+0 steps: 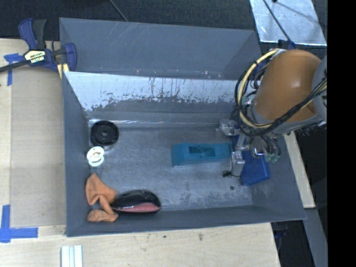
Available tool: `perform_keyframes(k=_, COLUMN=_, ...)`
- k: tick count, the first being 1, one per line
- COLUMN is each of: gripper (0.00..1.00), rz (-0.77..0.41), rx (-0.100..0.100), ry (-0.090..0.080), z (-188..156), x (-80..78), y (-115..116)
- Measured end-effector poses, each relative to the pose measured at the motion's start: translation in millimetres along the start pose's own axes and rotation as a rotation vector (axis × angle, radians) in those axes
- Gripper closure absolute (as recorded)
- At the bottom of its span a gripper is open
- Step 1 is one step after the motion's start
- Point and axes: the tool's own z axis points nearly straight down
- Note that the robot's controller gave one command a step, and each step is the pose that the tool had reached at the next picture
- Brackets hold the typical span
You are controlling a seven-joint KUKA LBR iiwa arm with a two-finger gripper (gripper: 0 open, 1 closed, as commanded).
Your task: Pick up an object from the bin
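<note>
Gripper (236, 163) low near the bin (278, 191) right wall, at the teal block (197, 153) right end.
Grip state: cannot tell. Dark blue piece (257, 172) just beside, crowding right; floor below open. Black disc (104, 132), white ring (95, 156), orange cloth (97, 192), black-pink oval (135, 202) far left.

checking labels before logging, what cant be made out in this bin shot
All in the camera view:
- Teal block: right end hidden behind the gripper; contact cannot be told.
- Dark blue thing: upper part covered by the gripper; its kind is unclear.
- Orange cloth: part hidden by the black-pink thing.
- White cap: too small to identify.
</note>
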Motion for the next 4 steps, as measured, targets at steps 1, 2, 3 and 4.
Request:
perform_keyframes(k=1, gripper=0.0, rz=-0.001, rx=0.001, ry=-0.008, z=-4, x=-1.8, y=0)
perform_keyframes(k=2, gripper=0.0, rz=-0.013, rx=0.003, ry=-0.019, z=33, x=-32.9, y=25)
perform_keyframes(k=3, gripper=1.0, rz=0.041, rx=0.0, ry=-0.013, z=98, x=-12.2, y=41)
perform_keyframes(k=4, gripper=1.0, rz=0.04, rx=0.0, ry=-0.013, z=98, x=-12.2, y=41)
